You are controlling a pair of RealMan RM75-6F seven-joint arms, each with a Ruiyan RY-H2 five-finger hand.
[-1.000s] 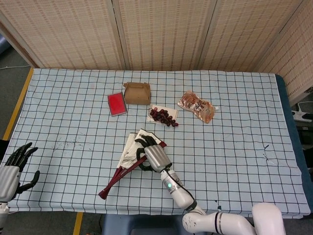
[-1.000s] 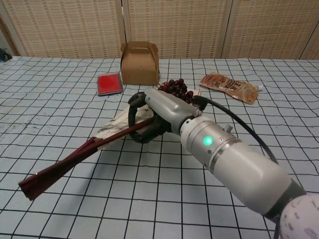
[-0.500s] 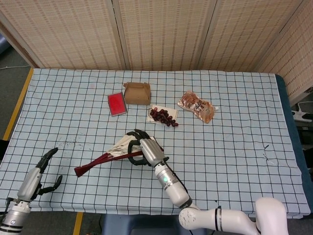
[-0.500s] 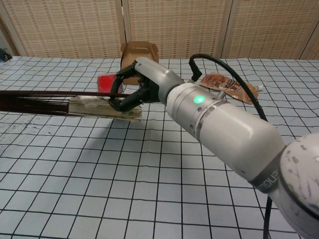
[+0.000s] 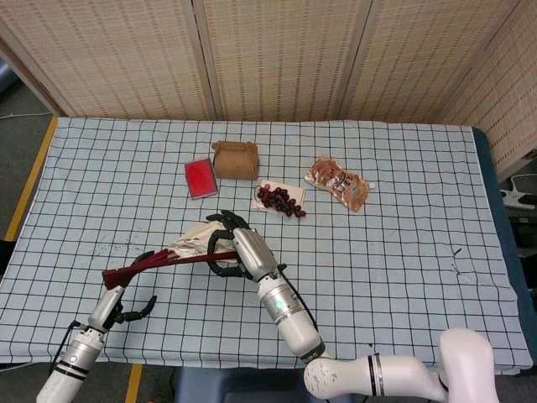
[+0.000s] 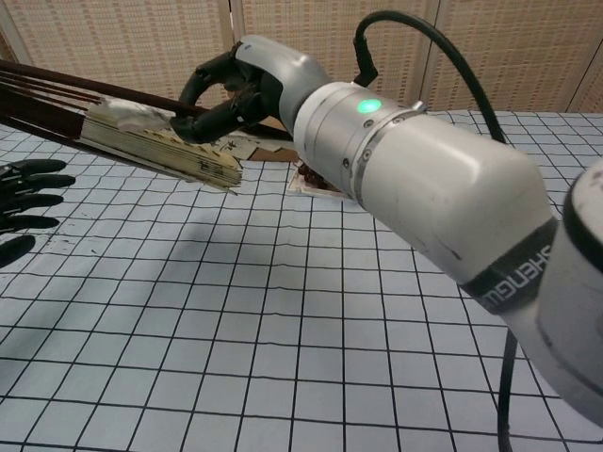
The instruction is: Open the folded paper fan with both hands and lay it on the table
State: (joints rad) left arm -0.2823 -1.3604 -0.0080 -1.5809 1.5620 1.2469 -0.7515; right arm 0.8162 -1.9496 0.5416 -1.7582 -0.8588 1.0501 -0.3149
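At the near left edge of the table (image 5: 403, 201), the left hand (image 5: 126, 306) moves in with fingers spread, holding nothing. Just above it pass the dark red ribs of the paper fan (image 5: 172, 255), which is lifted off the checked cloth and mostly folded. Right of that, the right hand (image 5: 235, 248) clamps the fan's paper end. Judged from this, pickup is done; spreading and laying down remain.
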